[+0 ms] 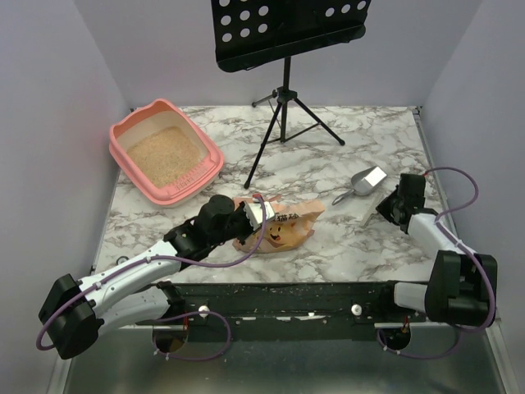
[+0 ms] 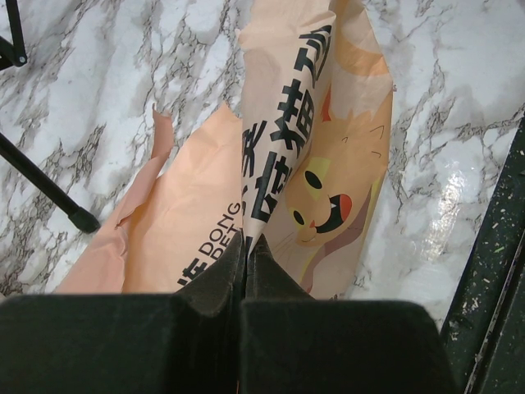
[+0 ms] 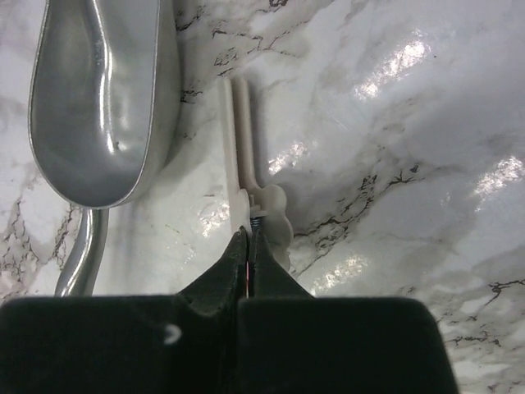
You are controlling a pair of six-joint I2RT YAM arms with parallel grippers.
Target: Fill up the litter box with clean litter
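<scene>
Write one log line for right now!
left gripper: shut on crinkled orange cat-print bag | right gripper: shut on white plastic clip | salmon-pink plastic litter box: beige litter inside

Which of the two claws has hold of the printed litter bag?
The left claw, shut on the orange bag; the right claw pinches a white clip instead.

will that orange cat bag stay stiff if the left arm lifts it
Probably floppy: the bag is thin, creased film lying crumpled on the marble. It looks flattened, so it is likely nearly empty and light. Pinched by the left gripper at one edge only, it would likely sag and swing.
</scene>
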